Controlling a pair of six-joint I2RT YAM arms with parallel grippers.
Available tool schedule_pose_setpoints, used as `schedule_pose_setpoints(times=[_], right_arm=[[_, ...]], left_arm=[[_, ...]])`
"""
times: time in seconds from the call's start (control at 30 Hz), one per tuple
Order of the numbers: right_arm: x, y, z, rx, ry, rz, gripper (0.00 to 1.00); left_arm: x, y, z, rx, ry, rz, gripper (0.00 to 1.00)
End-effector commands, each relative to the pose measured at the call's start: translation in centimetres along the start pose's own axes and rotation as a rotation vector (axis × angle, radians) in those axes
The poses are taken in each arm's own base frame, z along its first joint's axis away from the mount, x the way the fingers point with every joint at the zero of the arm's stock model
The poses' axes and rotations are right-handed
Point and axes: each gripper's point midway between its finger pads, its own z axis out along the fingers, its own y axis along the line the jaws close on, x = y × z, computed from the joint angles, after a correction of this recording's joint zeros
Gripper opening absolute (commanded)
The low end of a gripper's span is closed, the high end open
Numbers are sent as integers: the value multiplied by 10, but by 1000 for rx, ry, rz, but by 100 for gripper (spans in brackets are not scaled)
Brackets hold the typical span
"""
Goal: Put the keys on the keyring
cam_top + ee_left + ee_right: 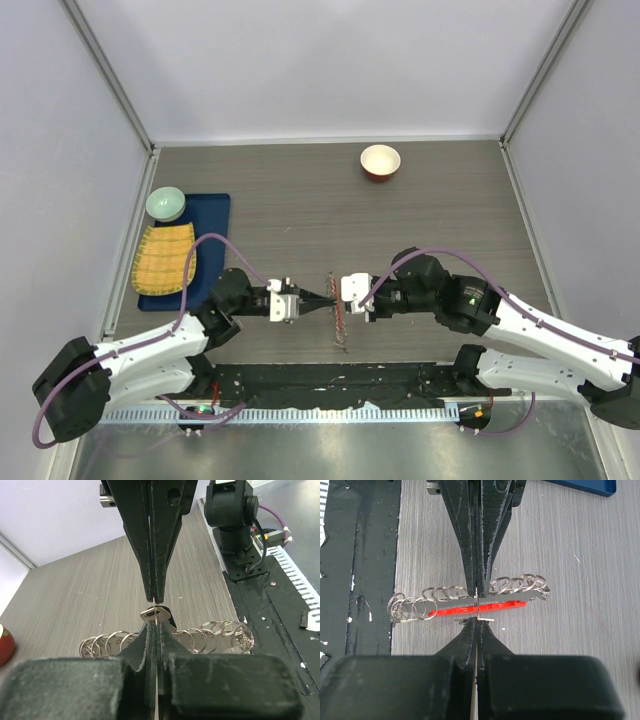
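The keyring, a red bar beside a silvery bar strung with several wire rings, hangs in the air between the two arms. My left gripper and right gripper meet tip to tip just above it, both shut. A thin wire ring, seen edge-on, spans the small gap between the two pairs of tips and seems pinched by both. A silvery key sits right at the tips, just over the bars. In the right wrist view this key shows only as a thin sliver.
A red-rimmed white bowl stands at the far side. At the left lies a blue tray with a yellow cloth and a green bowl. The black base strip runs along the near edge.
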Motion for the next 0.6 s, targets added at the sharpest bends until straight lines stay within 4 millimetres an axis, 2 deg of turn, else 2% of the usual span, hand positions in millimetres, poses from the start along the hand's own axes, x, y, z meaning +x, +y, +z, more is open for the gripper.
schedule_pose_setpoints(times=[0.0,0.57], right_arm=[[-15,-4,-1,8,-45,-29,1],[-15,0,0,-14,-52,-33,1]], left_arm=[[-27,10,6,5,-71,64,0],[-28,12,6,-9,-75,61,0]])
